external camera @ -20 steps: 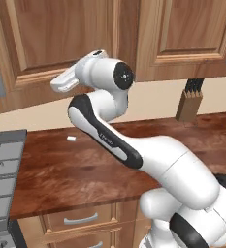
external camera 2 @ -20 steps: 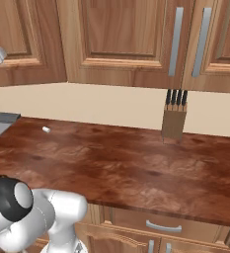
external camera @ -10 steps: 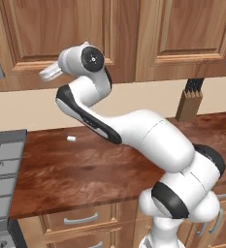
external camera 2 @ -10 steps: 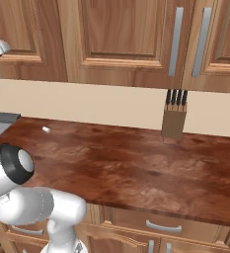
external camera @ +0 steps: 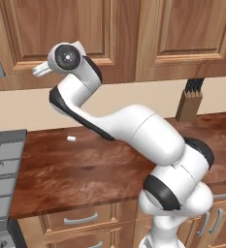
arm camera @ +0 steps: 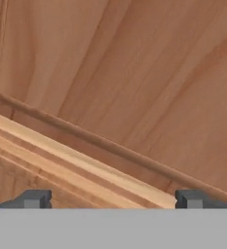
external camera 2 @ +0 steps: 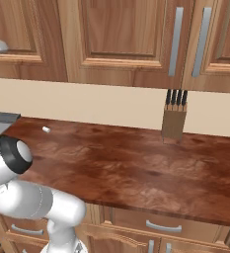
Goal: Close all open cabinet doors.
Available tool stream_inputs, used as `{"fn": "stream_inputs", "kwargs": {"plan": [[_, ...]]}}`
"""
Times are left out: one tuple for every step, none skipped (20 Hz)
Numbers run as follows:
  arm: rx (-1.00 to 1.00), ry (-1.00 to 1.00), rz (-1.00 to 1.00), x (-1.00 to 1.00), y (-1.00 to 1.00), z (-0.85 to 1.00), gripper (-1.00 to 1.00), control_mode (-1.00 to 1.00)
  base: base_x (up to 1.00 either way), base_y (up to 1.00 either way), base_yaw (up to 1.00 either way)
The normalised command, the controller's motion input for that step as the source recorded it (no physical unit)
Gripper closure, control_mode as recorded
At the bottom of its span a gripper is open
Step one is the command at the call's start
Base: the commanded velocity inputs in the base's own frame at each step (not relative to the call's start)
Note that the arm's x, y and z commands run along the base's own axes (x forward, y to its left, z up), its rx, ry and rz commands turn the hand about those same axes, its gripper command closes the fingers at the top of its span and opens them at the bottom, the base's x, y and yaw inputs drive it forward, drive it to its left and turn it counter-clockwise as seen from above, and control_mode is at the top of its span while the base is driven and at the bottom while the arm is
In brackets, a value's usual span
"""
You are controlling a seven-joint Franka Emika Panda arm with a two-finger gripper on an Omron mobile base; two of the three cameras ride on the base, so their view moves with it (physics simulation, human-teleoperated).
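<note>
Gripper spread, empty, at lower frame of leftmost cabinet door; doors right of it look shut; push seemingly finished.

Landmark: knife block. It stands on counter against back wall, below cabinet doors. Small white piece far left; stove beyond it.

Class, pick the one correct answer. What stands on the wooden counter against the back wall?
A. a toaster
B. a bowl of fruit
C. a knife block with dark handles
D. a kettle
C: a wooden knife block with dark handles sticking out of its top stands on the counter by the wall.
</note>
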Motion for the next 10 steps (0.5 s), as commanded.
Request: {"fn": "stream_inputs", "kwargs": {"plan": [[-0.05,0.01,-0.08,0.56,0.0,-0.08,-1.0,-1.0,0.0,0.0,0.0],[-0.04,0.03,-0.05,0.51,0.0,-0.01,-1.0,-1.0,0.0,0.0,0.0],[-0.02,0.07,0.0,0.53,0.0,0.0,-1.0,-1.0,0.0,0.0,0.0],[0.0,0.01,0.0,0.25,0.0,0.0,-1.0,-1.0,0.0,0.0,0.0],[0.0,0.0,-0.01,0.0,0.0,0.0,-1.0,-1.0,0.0,0.0,0.0],[0.0,0.0,-0.03,-0.09,-0.04,0.0,-1.0,-1.0,0.0,0.0,0.0],[0.0,0.0,-0.03,-0.36,-0.14,0.0,-1.0,-1.0,0.0,0.0,0.0],[0.0,0.0,-0.03,-0.58,-0.2,0.0,-1.0,-1.0,0.0,0.0,0.0],[0.0,-0.01,-0.03,-0.59,-0.23,0.0,-1.0,-1.0,0.0,0.0,0.0],[0.0,-0.02,-0.03,-0.59,-0.18,0.0,-1.0,-1.0,0.0,0.0,0.0]]}}
